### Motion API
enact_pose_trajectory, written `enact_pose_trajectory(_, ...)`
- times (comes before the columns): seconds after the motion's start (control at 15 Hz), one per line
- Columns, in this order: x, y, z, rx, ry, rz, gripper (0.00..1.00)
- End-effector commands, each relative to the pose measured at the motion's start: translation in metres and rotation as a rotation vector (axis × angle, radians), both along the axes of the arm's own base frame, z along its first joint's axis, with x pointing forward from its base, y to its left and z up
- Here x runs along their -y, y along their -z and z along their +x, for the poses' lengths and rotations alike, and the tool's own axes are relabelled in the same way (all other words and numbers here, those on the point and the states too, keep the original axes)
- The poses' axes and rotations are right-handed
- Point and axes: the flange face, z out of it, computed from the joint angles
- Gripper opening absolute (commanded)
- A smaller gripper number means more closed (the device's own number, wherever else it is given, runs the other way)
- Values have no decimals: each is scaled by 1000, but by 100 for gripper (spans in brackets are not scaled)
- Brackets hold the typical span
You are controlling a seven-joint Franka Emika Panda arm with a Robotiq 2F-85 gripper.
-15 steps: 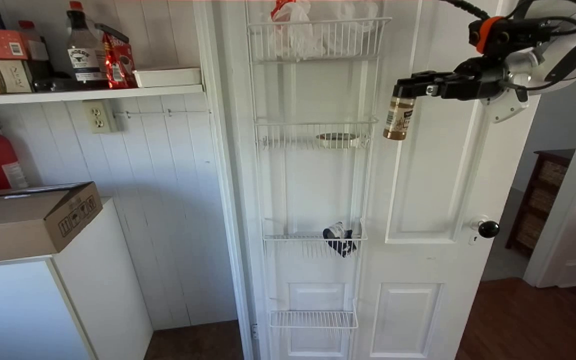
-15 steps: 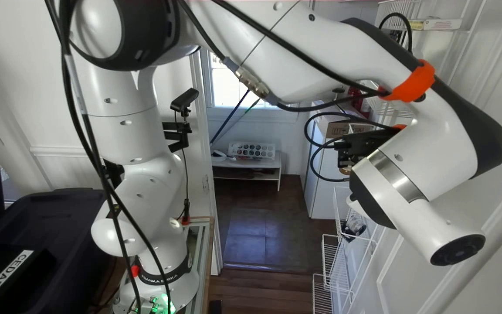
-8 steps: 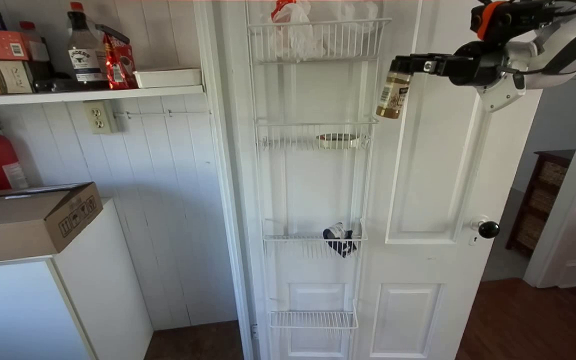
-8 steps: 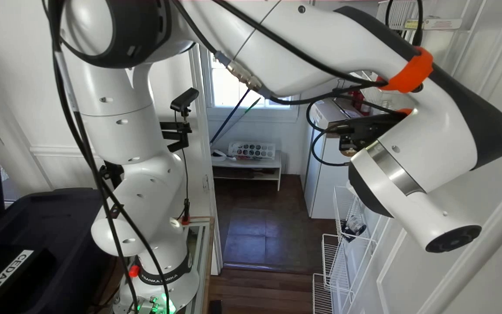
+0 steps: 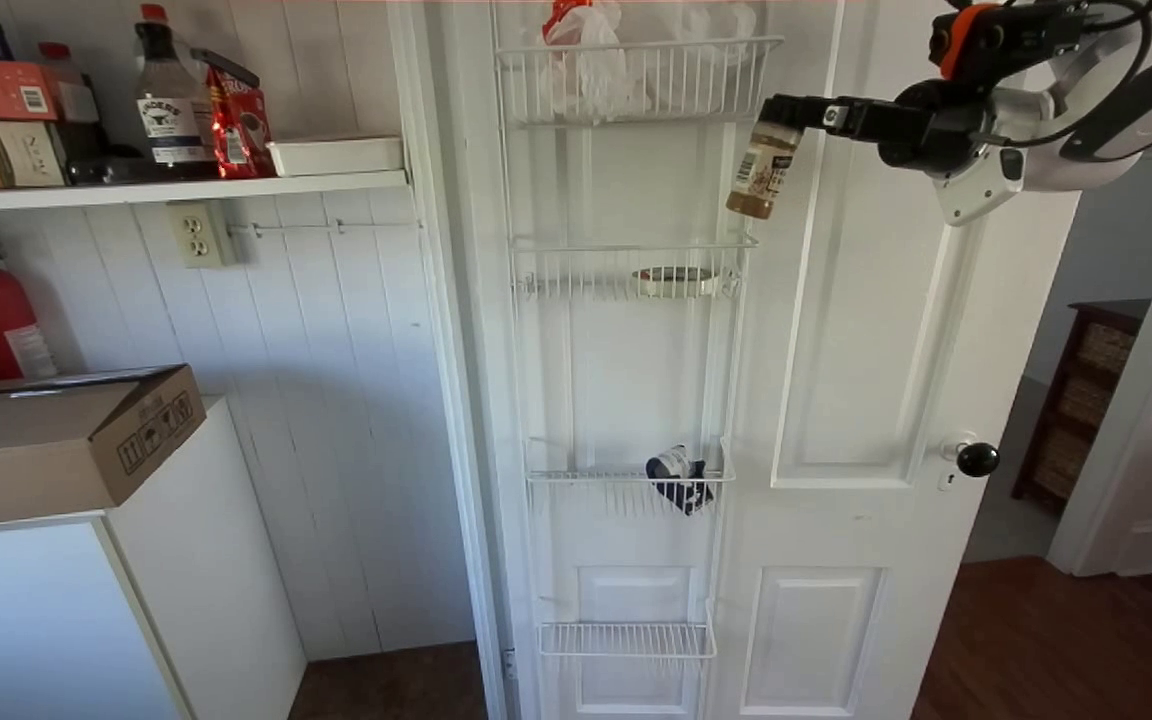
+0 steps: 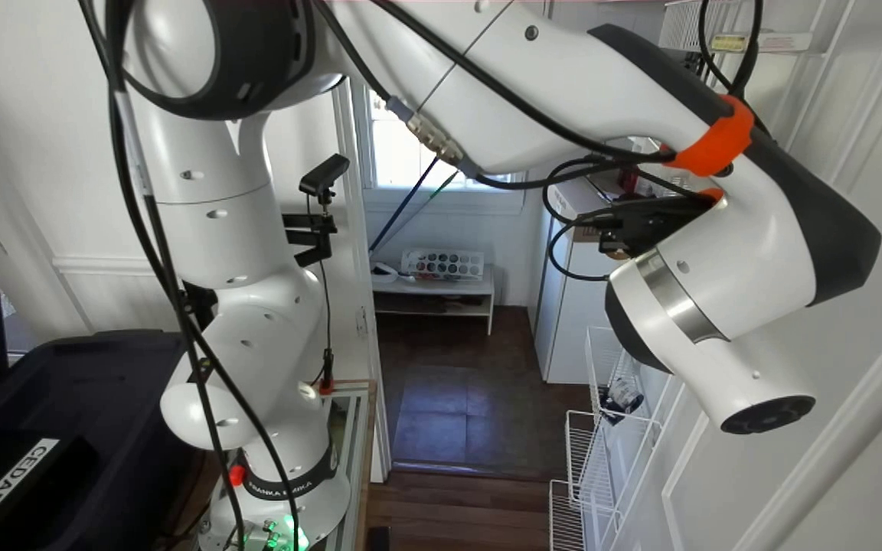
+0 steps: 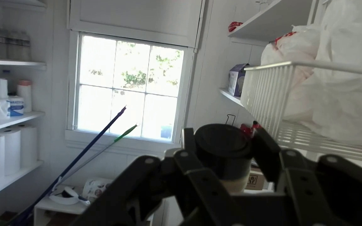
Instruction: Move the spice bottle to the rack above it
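I'd call this a home pantry: in the wrist view, shelves [image 7: 17, 119] well left of my gripper [image 7: 223, 138] hold paper rolls [image 7: 12, 152] and clear bottles [image 7: 8, 47]; beyond it, long handles [image 7: 88, 147] lean before a window [image 7: 129, 78].

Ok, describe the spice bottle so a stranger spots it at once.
In an exterior view, find the white door, then the claw in front of it. The spice bottle hangs tilted from it. Unlike the white bags nearby, it is slim, tan and labelled, gripped by its black cap.
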Motion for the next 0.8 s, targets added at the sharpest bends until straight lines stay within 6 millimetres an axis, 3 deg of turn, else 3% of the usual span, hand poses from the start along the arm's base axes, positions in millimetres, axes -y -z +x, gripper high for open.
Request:
enact_pose_trajectory(0.0,-6,5,4,-7,46,-17,24)
enact_pose_trajectory(0.73,-19,31,22,-6,138,40,24)
